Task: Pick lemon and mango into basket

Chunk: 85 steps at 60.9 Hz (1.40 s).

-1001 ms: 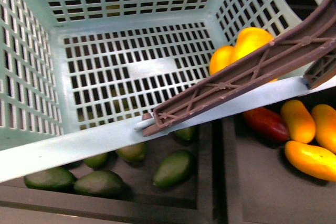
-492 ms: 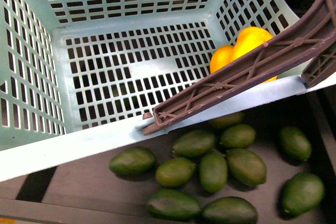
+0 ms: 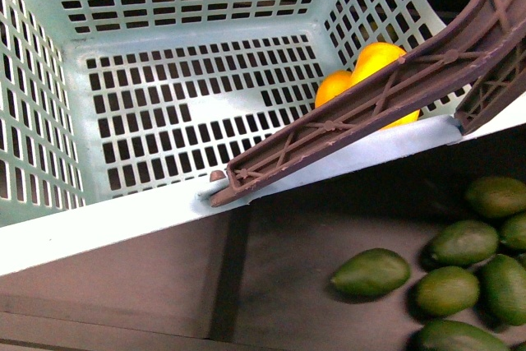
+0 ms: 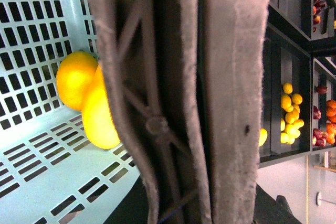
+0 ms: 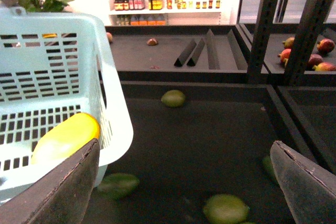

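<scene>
The light teal basket (image 3: 49, 228) fills most of the front view, hanging over a dark shelf. In its far right corner lie the orange lemon (image 3: 331, 88) and the longer yellow mango (image 3: 376, 58), touching each other and partly hidden by the brown handle (image 3: 362, 108). The left wrist view shows the lemon (image 4: 72, 80) and mango (image 4: 98, 116) on the slotted floor, with my left gripper (image 4: 176, 98) shut on the handle (image 4: 152, 129). My right gripper (image 5: 184, 182) is open beside the basket (image 5: 113, 108) with nothing between its fingers (image 5: 65, 190). The mango (image 5: 65, 136) shows inside.
Green avocados (image 3: 370, 273) lie on the dark shelf under and to the right of the basket. More green fruit (image 5: 173, 98) lies in the bin below my right gripper, with red fruit (image 5: 315, 56) in a bin behind metal posts. Yellow fruit bins (image 4: 291, 114) show farther off.
The basket with the lemon and mango has travelled along the shelf. The bin of yellow and red fruit dropped out of view, and the avocados now appear at the lower right.
</scene>
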{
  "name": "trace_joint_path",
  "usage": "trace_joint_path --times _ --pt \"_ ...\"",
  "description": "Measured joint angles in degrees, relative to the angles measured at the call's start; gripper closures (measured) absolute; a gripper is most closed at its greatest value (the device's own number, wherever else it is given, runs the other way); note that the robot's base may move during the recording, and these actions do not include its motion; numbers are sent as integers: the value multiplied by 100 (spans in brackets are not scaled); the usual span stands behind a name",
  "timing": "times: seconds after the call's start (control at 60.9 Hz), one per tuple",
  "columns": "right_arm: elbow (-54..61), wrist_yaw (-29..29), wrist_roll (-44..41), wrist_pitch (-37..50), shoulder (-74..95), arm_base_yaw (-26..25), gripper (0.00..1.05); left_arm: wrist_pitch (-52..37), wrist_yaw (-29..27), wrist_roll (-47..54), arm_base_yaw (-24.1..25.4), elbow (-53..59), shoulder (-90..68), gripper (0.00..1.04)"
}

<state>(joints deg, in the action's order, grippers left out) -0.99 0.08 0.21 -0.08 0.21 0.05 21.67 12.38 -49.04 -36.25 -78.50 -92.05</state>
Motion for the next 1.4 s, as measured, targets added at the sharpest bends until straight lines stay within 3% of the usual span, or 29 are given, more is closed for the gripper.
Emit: trace_joint_path --times 0.361,0.394,0.476,0.542,0.574,0.935,1.165,1.395 --pt "0 -52 -7 -2 -2 -9 9 0 -44 9 68 0 0 88" --pt "0 -59 -7 -2 0 -7 9 -85 -520 -149 55 9 0 88" --pt "0 -46 -4 -2 0 -9 9 -555 -2404 -1244 9 33 -109 88" --pt "0 -33 -4 -2 -2 -9 9 -793 -3248 -2017 79 13 -254 88" --pt "0 -26 -4 -2 -2 -9 9 -883 -3394 -2446 157 -35 -361 88" --pt "0 -13 -4 -2 -2 -9 9 -1451 -2787 -4690 1237 -1244 -2306 88" --pt "0 -13 -4 -2 -2 -9 9 -1550 -2778 -4793 1541 -1982 -3348 88" --pt "0 -13 -4 -2 -2 -9 9 -1578 -2728 -4752 1497 -1716 -3733 88"
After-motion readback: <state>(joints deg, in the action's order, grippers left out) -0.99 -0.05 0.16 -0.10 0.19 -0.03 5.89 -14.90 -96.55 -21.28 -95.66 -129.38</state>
